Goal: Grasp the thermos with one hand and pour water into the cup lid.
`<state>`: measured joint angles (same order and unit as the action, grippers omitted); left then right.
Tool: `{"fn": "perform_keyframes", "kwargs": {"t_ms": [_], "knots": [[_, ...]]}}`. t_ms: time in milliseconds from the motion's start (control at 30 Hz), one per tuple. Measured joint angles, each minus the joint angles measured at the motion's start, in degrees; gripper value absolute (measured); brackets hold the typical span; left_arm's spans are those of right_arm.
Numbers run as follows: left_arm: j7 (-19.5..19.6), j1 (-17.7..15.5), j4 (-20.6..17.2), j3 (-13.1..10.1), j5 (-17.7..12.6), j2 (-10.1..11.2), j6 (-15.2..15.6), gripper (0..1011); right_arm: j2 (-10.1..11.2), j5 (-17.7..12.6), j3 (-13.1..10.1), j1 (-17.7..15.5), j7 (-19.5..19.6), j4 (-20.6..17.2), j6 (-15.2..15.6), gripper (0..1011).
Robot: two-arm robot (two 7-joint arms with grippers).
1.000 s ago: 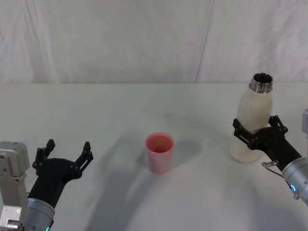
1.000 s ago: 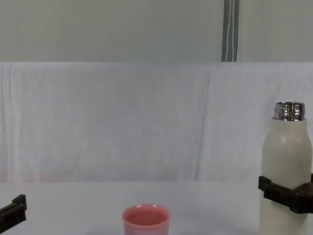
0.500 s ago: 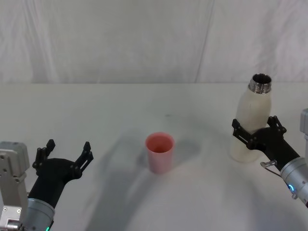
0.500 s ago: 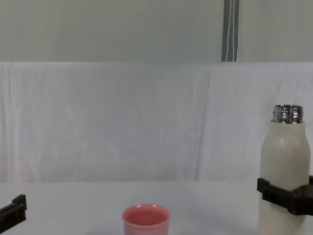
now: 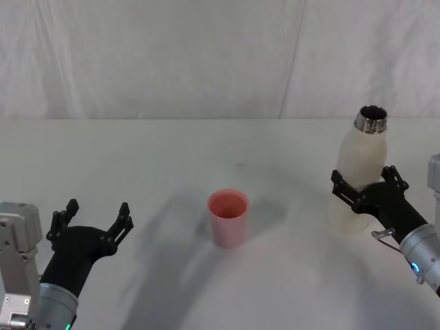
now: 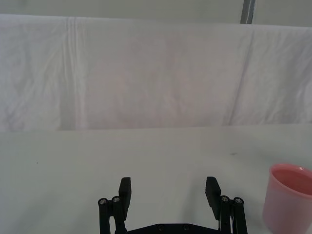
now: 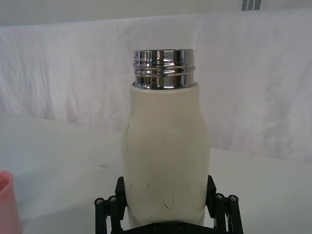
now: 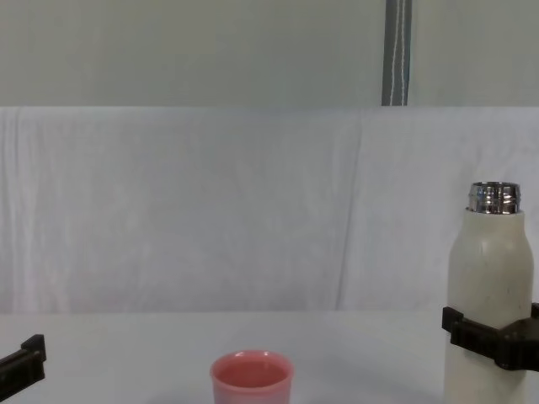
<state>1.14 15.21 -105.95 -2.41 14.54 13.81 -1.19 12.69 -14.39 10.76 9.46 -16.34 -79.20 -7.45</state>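
White table (image 5: 172,158), thermos (image 5: 359,175) base hidden behind right gripper (image 5: 366,187)

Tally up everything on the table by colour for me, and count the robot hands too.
Cream-white: 1, the thermos
Pink: 1, the cup lid
Black robot hands: 2, the left hand and the right hand
Total: 4

Between my right pincer (image 7: 165,204) matt black plastic fingers: thermos (image 7: 165,151), matt cream body, speckled, glossy threaded steel neck. Cup lid (image 5: 228,218) smooth pink plastic. Table (image 5: 172,158) matt white.
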Motion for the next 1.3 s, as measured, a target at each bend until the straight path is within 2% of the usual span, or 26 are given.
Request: {"fn": "perform_keyframes", "kwargs": {"t_ms": [367, 533, 1300], "knots": [[0.0, 0.0, 0.0, 0.0, 0.0, 0.0, 0.0, 1001, 0.0, 0.0, 0.0, 0.0, 0.0, 0.0, 0.0, 951], [0.0, 0.0, 0.0, 0.0, 0.0, 0.0, 0.0, 1001, 0.0, 0.0, 0.0, 0.0, 0.0, 0.0, 0.0, 1001], [0.0, 0.0, 0.0, 0.0, 0.0, 0.0, 0.0, 1001, 0.1, 0.0, 0.0, 0.0, 0.0, 0.0, 0.0, 1001]]}}
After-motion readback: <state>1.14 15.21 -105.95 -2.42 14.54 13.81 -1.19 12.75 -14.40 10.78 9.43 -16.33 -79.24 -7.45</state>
